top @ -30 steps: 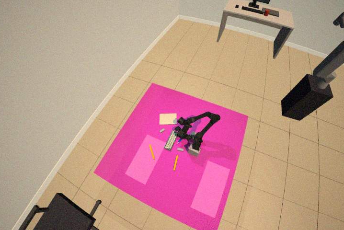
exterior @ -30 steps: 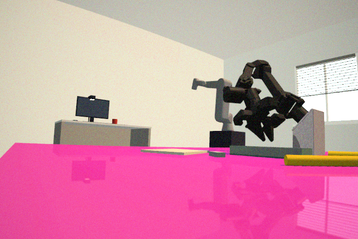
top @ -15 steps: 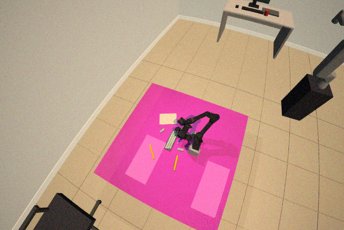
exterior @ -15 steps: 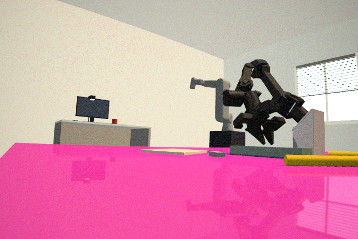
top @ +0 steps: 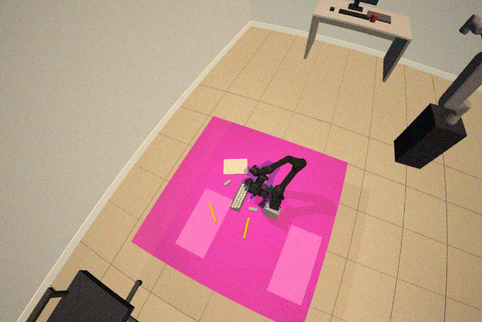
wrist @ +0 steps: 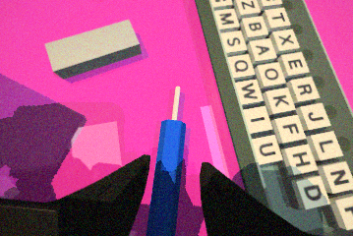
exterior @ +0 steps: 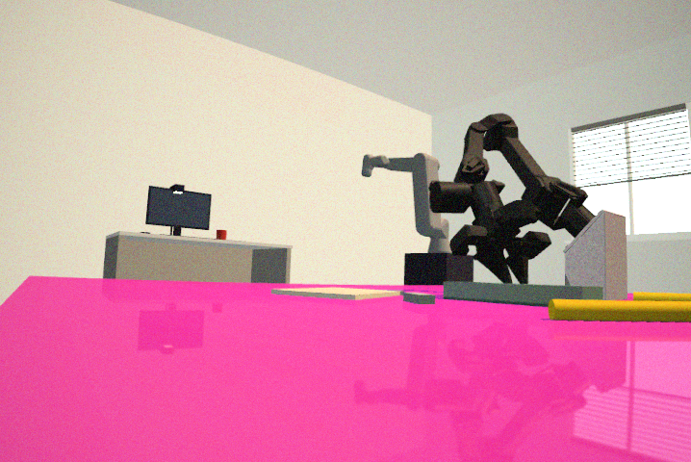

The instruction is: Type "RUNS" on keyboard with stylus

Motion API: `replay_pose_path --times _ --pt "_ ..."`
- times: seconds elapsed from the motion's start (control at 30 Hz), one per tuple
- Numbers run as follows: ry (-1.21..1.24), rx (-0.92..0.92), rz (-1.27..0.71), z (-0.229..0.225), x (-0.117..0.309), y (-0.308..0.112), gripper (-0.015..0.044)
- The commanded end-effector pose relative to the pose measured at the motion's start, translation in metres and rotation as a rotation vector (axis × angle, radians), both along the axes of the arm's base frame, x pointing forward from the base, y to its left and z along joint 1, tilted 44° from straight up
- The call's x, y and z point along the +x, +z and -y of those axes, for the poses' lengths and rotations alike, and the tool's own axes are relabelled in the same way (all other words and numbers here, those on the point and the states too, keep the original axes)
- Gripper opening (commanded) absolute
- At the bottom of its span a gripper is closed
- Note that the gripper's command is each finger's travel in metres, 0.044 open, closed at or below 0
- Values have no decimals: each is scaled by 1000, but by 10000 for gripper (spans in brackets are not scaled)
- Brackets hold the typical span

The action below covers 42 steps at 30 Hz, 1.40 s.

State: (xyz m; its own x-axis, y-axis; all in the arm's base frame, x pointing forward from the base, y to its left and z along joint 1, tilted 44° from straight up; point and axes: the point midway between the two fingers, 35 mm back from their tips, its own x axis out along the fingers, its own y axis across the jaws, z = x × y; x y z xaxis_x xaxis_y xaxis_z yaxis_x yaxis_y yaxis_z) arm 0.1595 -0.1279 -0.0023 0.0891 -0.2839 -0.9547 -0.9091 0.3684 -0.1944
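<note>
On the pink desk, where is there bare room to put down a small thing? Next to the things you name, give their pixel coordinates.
The far corner beyond the cream pad (top: pixel 235 166) looks bare, as does the strip between the two yellow sticks (top: pixel 213 212) (top: pixel 246 227). It is crowded around the keyboard (top: pixel 239 196) (wrist: pixel 277 88), where the gripper (wrist: pixel 175 165), stylus (top: pixel 252 197) (wrist: pixel 171 147) and a grey block (top: pixel 252 208) (wrist: pixel 93 48) gather.

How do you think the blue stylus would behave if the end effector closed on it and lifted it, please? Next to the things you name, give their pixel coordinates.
The stylus (top: pixel 252 197) (wrist: pixel 173 145) looks straight and solid, so it would probably stay stiff. Its slim body suggests it is fairly light. The narrow white tip (wrist: pixel 176 103) seems the likeliest part to be fragile under firm sideways pressure.
</note>
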Motion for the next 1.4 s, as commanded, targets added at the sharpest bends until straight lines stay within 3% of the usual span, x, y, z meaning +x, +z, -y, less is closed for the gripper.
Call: replay_pose_path --times 0.0,0.93,1.1,1.37 --pt "2 8 -8 0 -3 -5 150" --pt "2 7 -8 9 -5 -14 150" --pt "-1 3 -7 10 -4 -13 19" --pt "-1 3 -7 10 -4 -13 0"
